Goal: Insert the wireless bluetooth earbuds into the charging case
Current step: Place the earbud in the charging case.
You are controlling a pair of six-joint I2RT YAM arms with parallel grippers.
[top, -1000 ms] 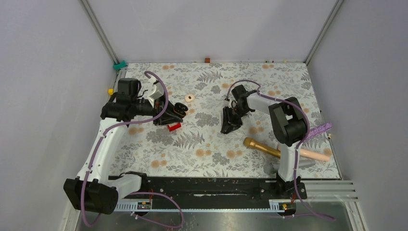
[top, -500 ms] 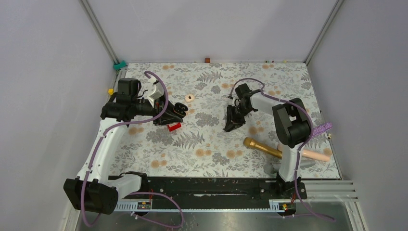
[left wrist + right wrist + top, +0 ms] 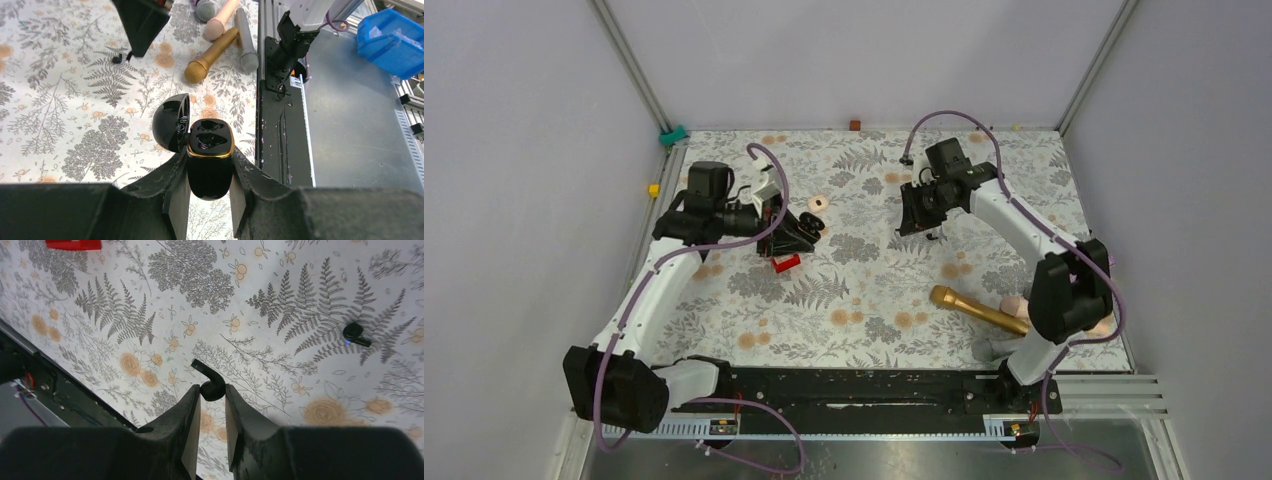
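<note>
The left pincer, nearly closed, is clamping the open case so its empty sockets are facing the other arm. The right pincer, almost shut, is pinching one black earbud at its tips above the table, its arm reaching far forward with the wrist tilting down. The second earbud is lying off to its side.

The fingers of the left gripper look like matt black plastic. Between them, you see the charging case: smooth, glossy black plastic with a shiny gold-coloured rim. At the tips of the right gripper, the earbud is smooth black with a soft sheen. Beneath both hands, the table cover looks matt, with a printed floral pattern.
</note>
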